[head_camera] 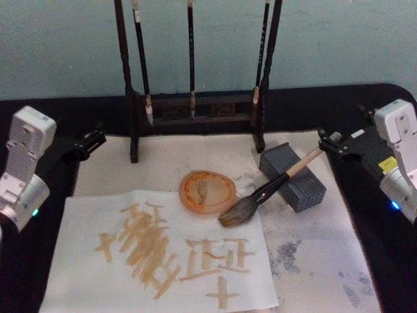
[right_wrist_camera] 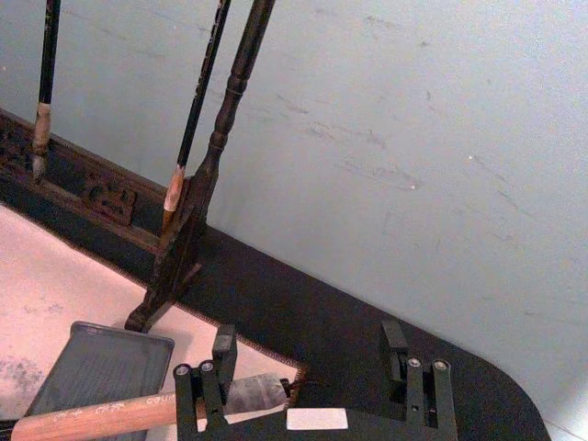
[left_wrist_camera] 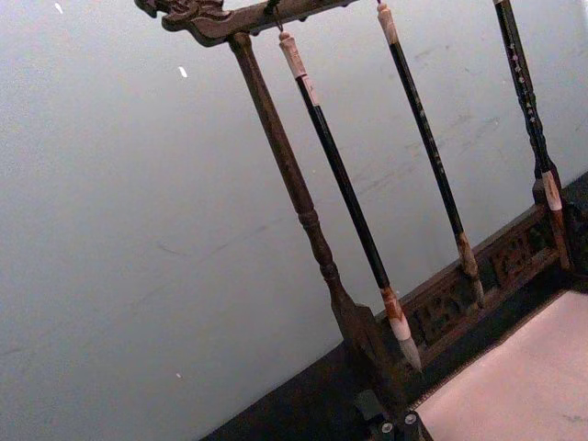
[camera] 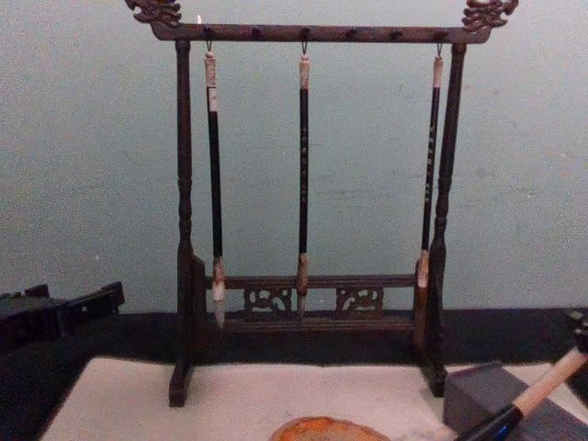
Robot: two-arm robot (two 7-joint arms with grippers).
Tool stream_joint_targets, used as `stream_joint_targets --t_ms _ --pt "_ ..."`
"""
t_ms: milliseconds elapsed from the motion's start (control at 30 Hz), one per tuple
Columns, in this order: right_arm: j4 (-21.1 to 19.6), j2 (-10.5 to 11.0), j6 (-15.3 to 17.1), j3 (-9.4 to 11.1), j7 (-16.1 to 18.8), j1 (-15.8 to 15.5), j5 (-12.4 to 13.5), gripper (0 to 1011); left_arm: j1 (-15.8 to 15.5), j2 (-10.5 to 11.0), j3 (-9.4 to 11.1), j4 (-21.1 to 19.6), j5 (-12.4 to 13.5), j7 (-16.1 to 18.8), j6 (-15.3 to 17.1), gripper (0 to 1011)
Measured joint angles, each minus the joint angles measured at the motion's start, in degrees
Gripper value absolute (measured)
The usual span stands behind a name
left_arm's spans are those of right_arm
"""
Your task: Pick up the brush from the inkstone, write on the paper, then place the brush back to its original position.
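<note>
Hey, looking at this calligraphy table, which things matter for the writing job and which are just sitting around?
For the job: brush, leaning on the inkstone; paper; right hand, open at the handle's end.
Lying about: orange dish; rack; three slim brushes hanging on it; felt mat; left hand, parked at the left.

— Is the whole brush [camera: 542, 386] in the chest view?
— No, the lower right corner cuts off its head. The bottom edge cuts the orange dish [camera: 329, 428].
— Head view?
— Top edge cuts the brush rack [head_camera: 176, 111].
</note>
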Motion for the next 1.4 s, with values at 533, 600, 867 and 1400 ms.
stream_joint_targets --t_ms 533,600,867,1400 --pt "0.0 0.0 0.0 0.0 0.0 0.0 0.0 1002 0.0 0.0 0.0 0.0 0.0 0.0 0.0 1002" --pt "0.0 0.0 0.0 0.0 0.0 0.0 0.0 1001 0.0 0.0 0.0 0.0 0.0 0.0 0.0 1002" --pt "0.0 0.0 0.0 0.0 0.0 0.0 0.0 1002 0.0 0.0 0.0 0.0 0.0 0.0 0.0 1002" --pt "0.0 0.0 0.0 0.0 0.0 0.0 0.0 1002 0.0 0.0 0.0 0.0 0.0 0.0 0.0 1002"
